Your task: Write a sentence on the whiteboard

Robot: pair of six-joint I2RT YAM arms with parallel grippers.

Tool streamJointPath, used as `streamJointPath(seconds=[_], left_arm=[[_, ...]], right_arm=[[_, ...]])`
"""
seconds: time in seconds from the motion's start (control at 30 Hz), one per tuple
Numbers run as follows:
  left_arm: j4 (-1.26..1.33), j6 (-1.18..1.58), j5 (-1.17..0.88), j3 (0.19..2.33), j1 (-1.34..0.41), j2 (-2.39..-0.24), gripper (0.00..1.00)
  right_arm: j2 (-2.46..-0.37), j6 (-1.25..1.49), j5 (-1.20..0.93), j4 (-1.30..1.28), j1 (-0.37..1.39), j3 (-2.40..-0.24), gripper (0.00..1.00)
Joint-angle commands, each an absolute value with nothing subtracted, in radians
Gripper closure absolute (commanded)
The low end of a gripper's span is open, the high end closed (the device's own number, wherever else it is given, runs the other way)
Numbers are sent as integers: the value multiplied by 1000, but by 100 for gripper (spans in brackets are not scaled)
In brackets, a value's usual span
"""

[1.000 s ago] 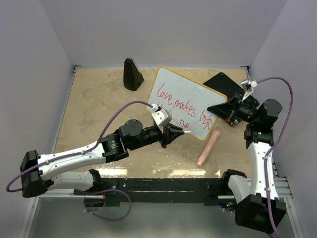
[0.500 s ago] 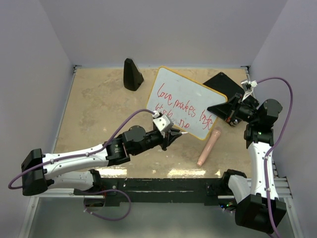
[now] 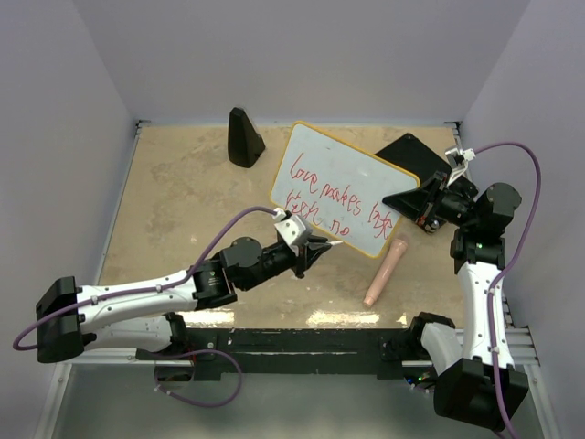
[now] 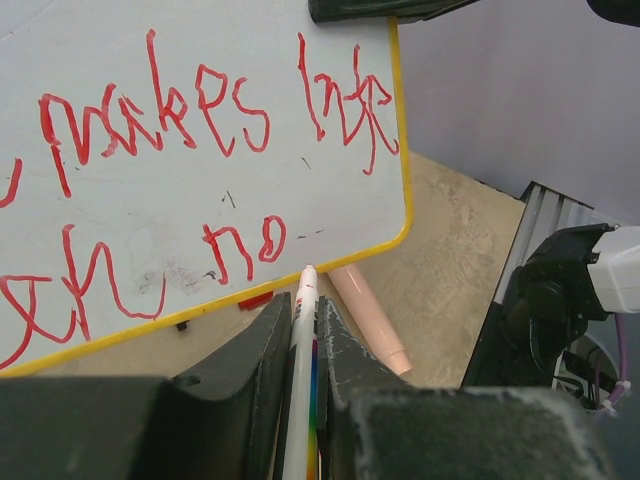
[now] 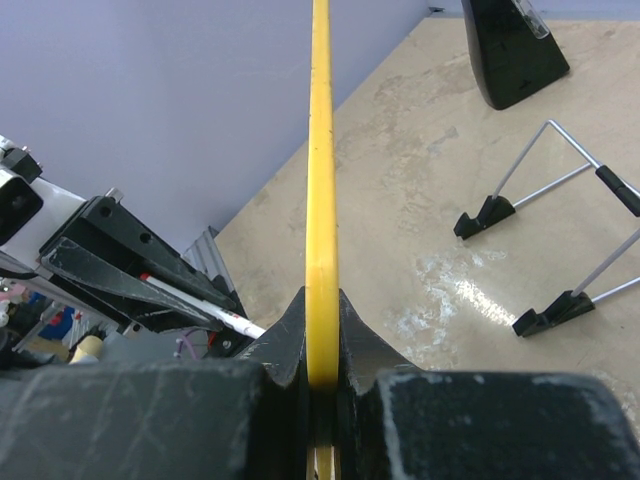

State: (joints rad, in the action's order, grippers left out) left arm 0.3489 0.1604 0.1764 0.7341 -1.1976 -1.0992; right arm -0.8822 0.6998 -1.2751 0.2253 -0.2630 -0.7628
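The whiteboard [image 3: 343,174] stands tilted at mid-table, its yellow rim [image 5: 321,150] clamped at the right edge by my right gripper [image 3: 409,203] [image 5: 322,300], which is shut on it. The sentence [image 3: 331,197] [image 4: 210,105] runs in red cursive over two lines, the lower one ending in "no". My left gripper [image 3: 320,247] [image 4: 303,305] is shut on a white marker [image 4: 302,345]. The marker's tip points at the board's lower yellow rim, just below the writing surface.
A pink cylinder [image 3: 384,271] [image 4: 365,315] lies on the table below the board's lower right corner. A black cone-shaped object [image 3: 244,137] [image 5: 510,45] stands at the back left. A wire stand with black feet [image 5: 545,250] is behind the board, with a black flat piece [image 3: 409,149] beside it.
My left arm has moved slightly to the left and down, taking the marker tip a little away from the board's lower edge. The right arm and the board have not moved.
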Motion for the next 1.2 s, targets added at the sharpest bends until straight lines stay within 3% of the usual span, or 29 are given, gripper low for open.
streamJointPath(seconds=[0.0, 1.17], left_arm=[[446, 144, 202, 719, -1206, -1077, 100], [436, 176, 285, 868, -1210, -1236, 100]], right_arm=[[-864, 724, -1281, 305, -267, -792, 100], [-856, 726, -1284, 304, -268, -792, 100]])
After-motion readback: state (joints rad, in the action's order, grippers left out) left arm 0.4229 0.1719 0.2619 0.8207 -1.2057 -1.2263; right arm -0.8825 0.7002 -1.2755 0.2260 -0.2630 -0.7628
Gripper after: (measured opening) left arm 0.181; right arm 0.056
